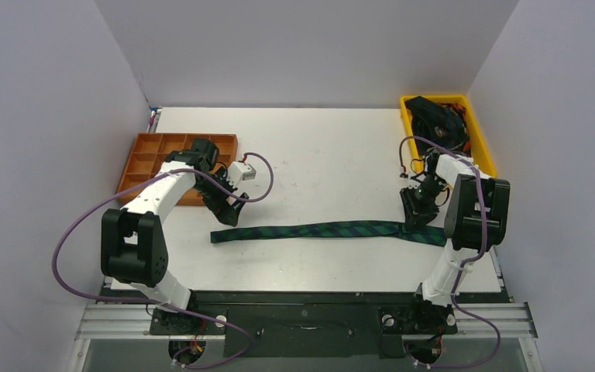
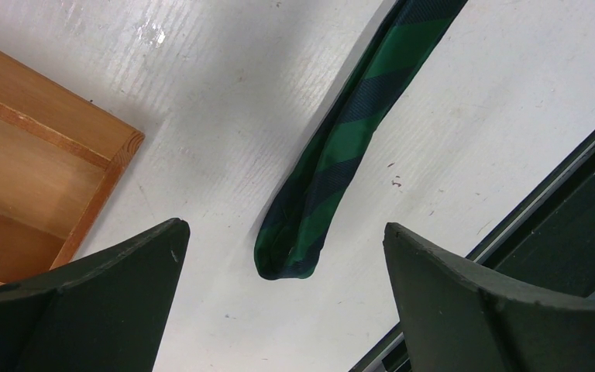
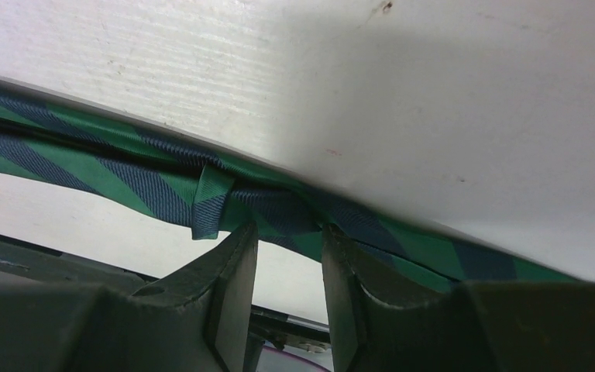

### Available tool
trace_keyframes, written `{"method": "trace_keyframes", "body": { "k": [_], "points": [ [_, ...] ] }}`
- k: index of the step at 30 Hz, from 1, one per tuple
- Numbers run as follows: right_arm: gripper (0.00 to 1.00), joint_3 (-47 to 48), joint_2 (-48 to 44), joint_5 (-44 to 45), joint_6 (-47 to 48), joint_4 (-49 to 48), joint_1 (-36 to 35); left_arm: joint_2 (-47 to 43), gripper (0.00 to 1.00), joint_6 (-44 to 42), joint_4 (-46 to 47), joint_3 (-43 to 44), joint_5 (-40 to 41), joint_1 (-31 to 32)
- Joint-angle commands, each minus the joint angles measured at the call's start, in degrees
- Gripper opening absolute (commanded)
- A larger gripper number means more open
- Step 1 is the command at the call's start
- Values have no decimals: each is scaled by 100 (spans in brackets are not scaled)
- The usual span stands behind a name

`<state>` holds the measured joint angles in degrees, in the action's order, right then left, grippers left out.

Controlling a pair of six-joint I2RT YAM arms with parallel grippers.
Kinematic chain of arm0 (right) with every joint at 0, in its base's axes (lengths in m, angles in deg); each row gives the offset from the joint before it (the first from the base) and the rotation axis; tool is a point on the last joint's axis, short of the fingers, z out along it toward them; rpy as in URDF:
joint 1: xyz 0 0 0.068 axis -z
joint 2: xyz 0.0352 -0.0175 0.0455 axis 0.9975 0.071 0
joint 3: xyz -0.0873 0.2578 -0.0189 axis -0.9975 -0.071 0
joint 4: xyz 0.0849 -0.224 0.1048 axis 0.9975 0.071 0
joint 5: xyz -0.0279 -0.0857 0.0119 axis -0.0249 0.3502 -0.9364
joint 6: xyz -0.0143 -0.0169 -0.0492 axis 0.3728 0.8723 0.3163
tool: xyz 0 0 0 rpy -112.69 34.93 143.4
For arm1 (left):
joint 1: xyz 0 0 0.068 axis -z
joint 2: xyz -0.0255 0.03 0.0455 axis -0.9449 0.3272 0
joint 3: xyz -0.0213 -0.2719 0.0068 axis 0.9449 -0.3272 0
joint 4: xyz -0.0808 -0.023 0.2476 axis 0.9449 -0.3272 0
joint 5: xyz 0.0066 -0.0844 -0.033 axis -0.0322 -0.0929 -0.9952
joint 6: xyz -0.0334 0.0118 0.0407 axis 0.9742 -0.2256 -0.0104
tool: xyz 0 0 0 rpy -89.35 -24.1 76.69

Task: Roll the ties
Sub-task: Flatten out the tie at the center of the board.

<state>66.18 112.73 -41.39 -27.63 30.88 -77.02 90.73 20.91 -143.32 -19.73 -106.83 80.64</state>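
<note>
One green and navy striped tie (image 1: 325, 229) lies flat, stretched left to right across the near part of the white table. My left gripper (image 1: 231, 214) hovers wide open just above its narrow left end. In the left wrist view the tie's end (image 2: 333, 163) lies between and ahead of the gripper (image 2: 283, 229), touching neither finger. My right gripper (image 1: 416, 220) is down on the tie's wide right part. In the right wrist view the gripper (image 3: 290, 231) is narrowly open, its tips pressing on the tie (image 3: 124, 174) beside its keeper loop (image 3: 209, 205). More dark ties (image 1: 434, 116) lie bundled in a bin.
A yellow bin (image 1: 482, 143) stands at the back right. An orange wooden compartment tray (image 1: 147, 151) sits at the left, close behind my left gripper; its corner shows in the left wrist view (image 2: 31, 170). The black front rail (image 1: 302, 298) runs along the table's near edge.
</note>
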Motion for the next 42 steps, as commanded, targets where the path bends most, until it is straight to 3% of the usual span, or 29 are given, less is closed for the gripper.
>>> {"method": "trace_keyframes", "body": {
  "k": [1,8,13,30,42],
  "points": [
    [33,-159,-217,5,-98,-110,-77,-150,97,32,157,118,-6,-25],
    [29,-244,61,142,-224,-453,-110,-132,97,35,123,167,9,-30],
    [1,-234,-5,320,-154,-438,-105,-177,97,35,126,88,55,-26],
    [0,-6,-934,857,403,308,174,-155,97,21,241,3,114,-26],
    [0,14,-945,1672,1080,495,1134,-301,97,-201,202,-84,-177,-4]
  ]
}}
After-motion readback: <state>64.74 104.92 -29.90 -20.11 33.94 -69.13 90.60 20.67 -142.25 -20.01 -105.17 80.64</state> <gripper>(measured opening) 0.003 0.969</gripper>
